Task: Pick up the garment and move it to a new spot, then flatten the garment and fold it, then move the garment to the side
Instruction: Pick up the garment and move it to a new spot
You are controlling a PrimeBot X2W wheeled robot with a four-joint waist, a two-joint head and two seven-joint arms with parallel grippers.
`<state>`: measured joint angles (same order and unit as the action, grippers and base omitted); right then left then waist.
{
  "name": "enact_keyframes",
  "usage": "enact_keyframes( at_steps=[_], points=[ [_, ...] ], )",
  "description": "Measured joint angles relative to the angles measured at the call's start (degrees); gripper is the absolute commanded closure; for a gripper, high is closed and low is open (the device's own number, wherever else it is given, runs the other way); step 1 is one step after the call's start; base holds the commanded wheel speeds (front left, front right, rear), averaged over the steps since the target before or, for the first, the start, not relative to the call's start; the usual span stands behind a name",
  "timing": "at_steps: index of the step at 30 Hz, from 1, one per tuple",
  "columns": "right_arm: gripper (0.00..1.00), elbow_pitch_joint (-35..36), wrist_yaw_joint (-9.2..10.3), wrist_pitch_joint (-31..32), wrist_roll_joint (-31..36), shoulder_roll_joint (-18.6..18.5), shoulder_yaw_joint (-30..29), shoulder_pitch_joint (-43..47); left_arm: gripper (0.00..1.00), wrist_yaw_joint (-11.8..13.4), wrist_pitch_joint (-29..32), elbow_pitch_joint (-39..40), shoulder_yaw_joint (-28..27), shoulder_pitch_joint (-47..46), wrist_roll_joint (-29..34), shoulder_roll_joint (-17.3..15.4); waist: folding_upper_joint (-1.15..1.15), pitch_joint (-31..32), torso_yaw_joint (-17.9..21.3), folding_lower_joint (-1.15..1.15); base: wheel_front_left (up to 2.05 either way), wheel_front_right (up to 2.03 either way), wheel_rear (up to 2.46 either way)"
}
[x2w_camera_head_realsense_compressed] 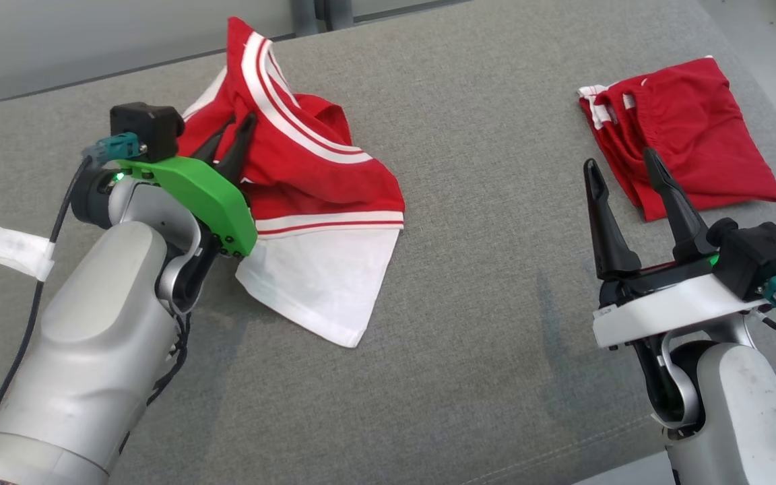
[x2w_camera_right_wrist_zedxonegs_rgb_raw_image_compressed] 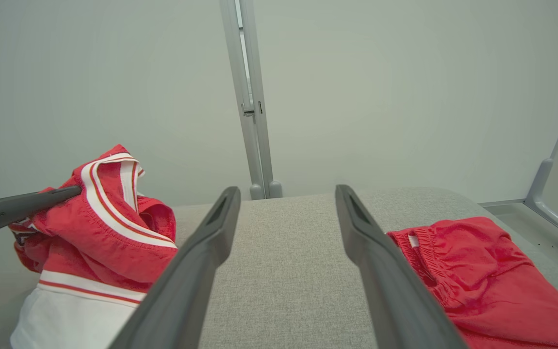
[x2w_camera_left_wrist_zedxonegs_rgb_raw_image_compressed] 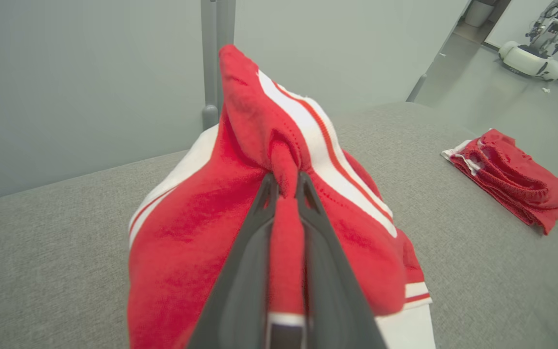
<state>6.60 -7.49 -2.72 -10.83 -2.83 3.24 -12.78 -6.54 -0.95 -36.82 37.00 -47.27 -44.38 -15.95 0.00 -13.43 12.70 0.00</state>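
**Red and white garment pinched at the upper left**

Red cloth with white bands, thin red stripes and a plain white panel makes up the garment (x2w_camera_head_realsense_compressed: pixel 320 175). It lies bunched at the upper left of the head view on the grey cloth-covered desk (x2w_camera_head_realsense_compressed: pixel 482 303). The left gripper (x2w_camera_head_realsense_compressed: pixel 240 122) is nearly closed, pinching a red fold. The right gripper (x2w_camera_head_realsense_compressed: pixel 620 160) is spread wide and holds nothing, just below folded red shorts (x2w_camera_head_realsense_compressed: pixel 698 135). Their white tag (x2w_camera_right_wrist_zedxonegs_rgb_raw_image_compressed: pixel 412 240) is too small to read. The left arm hides the garment's left edge.

A robotics lab. Caster-mounted partition panels (x2w_camera_right_wrist_zedxonegs_rgb_raw_image_compressed: pixel 114 72) face the right gripper (x2w_camera_right_wrist_zedxonegs_rgb_raw_image_compressed: pixel 287 190); another robot (x2w_camera_left_wrist_zedxonegs_rgb_raw_image_compressed: pixel 533 60) stands beyond the left gripper (x2w_camera_left_wrist_zedxonegs_rgb_raw_image_compressed: pixel 286 177).
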Motion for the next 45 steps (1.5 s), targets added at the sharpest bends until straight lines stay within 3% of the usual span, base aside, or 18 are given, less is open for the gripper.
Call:
enact_keyframes(
  at_steps=[9,10,11,12,21,30,35,45],
  points=[
    [0.0,-1.6,0.0,-1.6,-0.7,0.0,1.6,-1.5,0.97,0.5,-5.8,-15.2,-0.8,-5.4,1.1,2.6,0.0,-4.0,3.7,0.0,0.0,0.0,0.0],
    [0.0,-1.8,0.0,-1.8,-0.7,0.0,1.5,-1.5,0.72,0.5,-6.3,-16.3,-0.7,-5.8,1.1,2.8,0.0,-4.2,4.0,0.0,0.0,0.0,0.0],
    [0.0,-2.3,0.0,-1.9,-0.8,0.0,1.4,-1.5,0.1,0.4,-7.3,-18.5,-0.5,-6.7,1.2,3.3,0.0,-4.6,4.3,0.0,0.0,0.0,0.0],
    [0.0,-2.6,0.0,-1.9,-0.8,0.0,1.3,-1.6,0.0,0.4,-7.8,-19.4,-0.4,-6.9,1.2,3.6,0.0,-4.7,4.3,0.0,0.0,0.0,0.0],
    [0.0,-4.4,0.0,-1.9,-0.7,0.0,1.4,-1.5,0.0,-0.5,-12.0,-22.5,0.3,-8.8,1.5,5.3,0.0,-3.0,2.2,0.0,0.0,0.0,0.0],
    [0.0,-6.0,0.0,-0.8,-0.7,0.0,0.5,1.9,0.0,-0.8,-13.8,-18.5,1.6,-3.6,1.5,6.2,0.0,1.4,-2.4,0.0,0.0,0.0,0.0],
    [0.0,-6.4,0.0,-0.3,-0.6,0.0,-0.8,4.1,0.0,-0.4,-14.1,-13.3,0.0,1.8,1.9,5.3,0.0,3.9,-5.6,0.0,0.0,0.0,0.0],
    [0.0,-8.9,0.0,1.2,-1.6,0.0,-0.7,6.5,0.0,4.2,-14.1,3.6,-6.8,18.4,5.2,4.5,0.0,7.6,-11.8,0.0,0.0,0.0,0.0]
  ],
)
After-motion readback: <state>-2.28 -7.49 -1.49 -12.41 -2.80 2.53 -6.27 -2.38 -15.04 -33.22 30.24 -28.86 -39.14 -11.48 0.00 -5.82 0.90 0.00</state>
